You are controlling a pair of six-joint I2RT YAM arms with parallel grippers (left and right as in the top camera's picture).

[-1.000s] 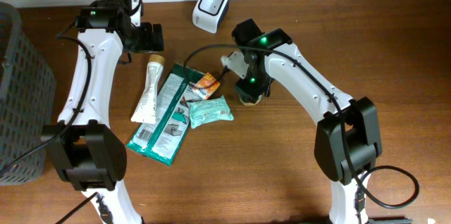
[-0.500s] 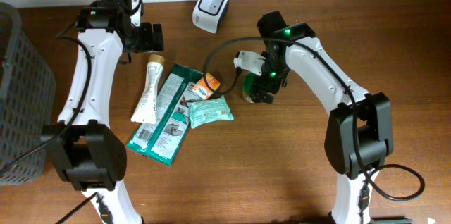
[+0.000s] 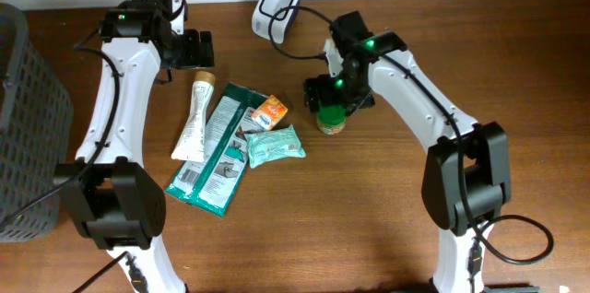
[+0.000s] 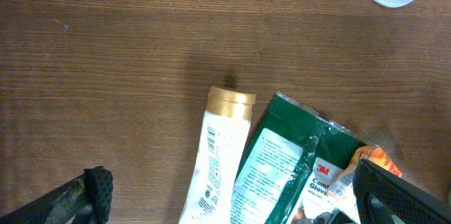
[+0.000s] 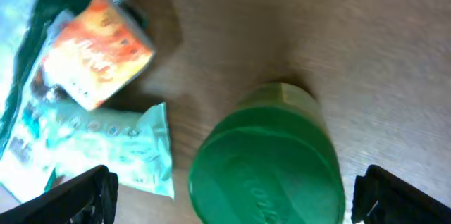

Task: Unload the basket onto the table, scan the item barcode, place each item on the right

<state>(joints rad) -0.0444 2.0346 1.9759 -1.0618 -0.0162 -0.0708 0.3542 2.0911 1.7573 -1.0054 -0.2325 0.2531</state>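
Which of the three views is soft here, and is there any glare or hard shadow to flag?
Right wrist: soft throughout, the green lid and orange packet smeared, no print readable. Left wrist: sharp, print on the tube crisp. Overhead: sharp, even light, soft shadows, no strong glare.

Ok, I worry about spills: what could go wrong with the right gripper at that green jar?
The jar stands upright under the open right gripper; an off-centre close could tip it. The orange packet and wipes lie close beside it, so a low finger might drag them.
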